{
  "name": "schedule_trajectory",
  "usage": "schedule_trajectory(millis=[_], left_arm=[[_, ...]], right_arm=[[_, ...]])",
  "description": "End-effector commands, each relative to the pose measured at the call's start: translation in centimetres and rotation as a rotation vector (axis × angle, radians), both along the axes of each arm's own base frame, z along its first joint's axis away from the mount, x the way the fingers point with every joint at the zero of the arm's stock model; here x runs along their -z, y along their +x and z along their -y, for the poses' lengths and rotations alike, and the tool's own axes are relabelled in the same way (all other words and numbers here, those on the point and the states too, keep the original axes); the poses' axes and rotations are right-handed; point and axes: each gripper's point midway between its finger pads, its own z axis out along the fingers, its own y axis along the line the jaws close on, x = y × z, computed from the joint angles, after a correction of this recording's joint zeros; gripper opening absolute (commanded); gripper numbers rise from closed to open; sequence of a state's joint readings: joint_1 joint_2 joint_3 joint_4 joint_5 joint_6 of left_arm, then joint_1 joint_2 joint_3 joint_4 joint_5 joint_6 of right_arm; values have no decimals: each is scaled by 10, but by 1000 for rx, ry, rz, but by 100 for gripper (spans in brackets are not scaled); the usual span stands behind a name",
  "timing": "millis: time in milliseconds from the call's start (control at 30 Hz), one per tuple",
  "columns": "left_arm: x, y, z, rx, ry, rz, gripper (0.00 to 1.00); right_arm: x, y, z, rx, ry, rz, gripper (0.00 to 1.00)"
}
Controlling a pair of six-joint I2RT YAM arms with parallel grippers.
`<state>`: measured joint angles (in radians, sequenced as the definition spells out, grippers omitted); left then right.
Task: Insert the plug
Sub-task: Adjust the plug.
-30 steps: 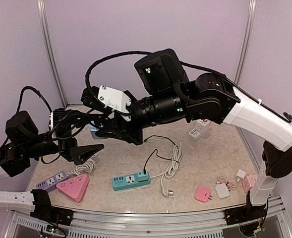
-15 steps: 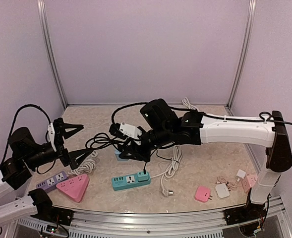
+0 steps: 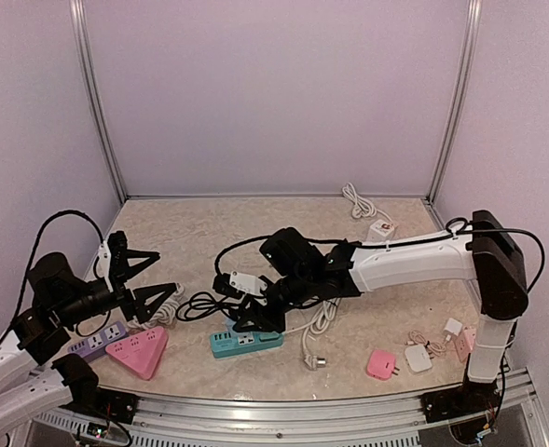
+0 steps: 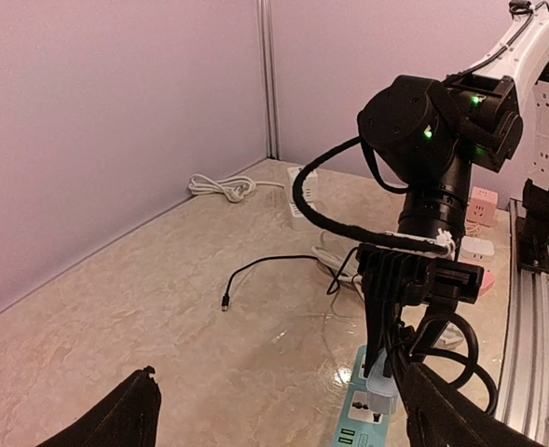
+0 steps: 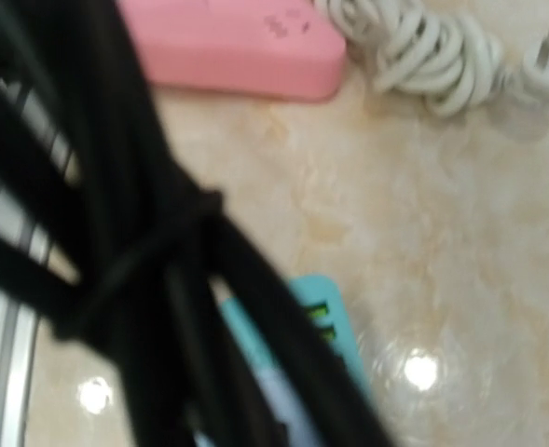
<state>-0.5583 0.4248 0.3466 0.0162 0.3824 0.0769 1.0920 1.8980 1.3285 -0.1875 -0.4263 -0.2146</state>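
A teal power strip (image 3: 246,341) lies at the front middle of the table. My right gripper (image 3: 253,315) is right above its left part, shut on a pale blue plug (image 4: 383,395) with a bundled black cable (image 3: 199,304). In the left wrist view the plug hangs above the strip (image 4: 358,421), between the right fingers. The right wrist view is blurred: black cable (image 5: 134,233) fills it, with the teal strip (image 5: 325,317) and the pale plug (image 5: 288,414) below. My left gripper (image 3: 162,273) is open and empty to the left of the strip; its fingers (image 4: 116,419) frame the left wrist view.
A pink triangular strip (image 3: 139,352) and a purple strip (image 3: 95,341) lie front left. A white coiled cable (image 3: 322,321) lies right of the teal strip. Pink and white adapters (image 3: 400,361) sit front right. A white strip (image 3: 381,228) is at the back right.
My right arm has come down from high near the camera to the teal strip, carrying the plug and its cable. My left gripper has moved lower and slightly left.
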Motion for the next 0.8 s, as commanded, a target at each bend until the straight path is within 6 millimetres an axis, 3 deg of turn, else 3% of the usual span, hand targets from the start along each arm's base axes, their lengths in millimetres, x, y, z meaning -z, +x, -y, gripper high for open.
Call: schedule_trajectory(millis=[0,400,600,667,767], left_arm=[[21,-6,11,59,7,-47,88],[38,-5,16,62,23,-79,87],[40,-5,17,66,29,-68,87],[40,-5,18,72,33,-66,86],[41,-8,20,86,41,-57,86]], right_arm=[[4,1,-4,-7,35,-19,0],[49,9,9,15,-75,43,0],[64,3,13,-11,-155,74,0],[60,0,7,-19,-154,79,0],[35,-2,-7,-19,-82,66,0]])
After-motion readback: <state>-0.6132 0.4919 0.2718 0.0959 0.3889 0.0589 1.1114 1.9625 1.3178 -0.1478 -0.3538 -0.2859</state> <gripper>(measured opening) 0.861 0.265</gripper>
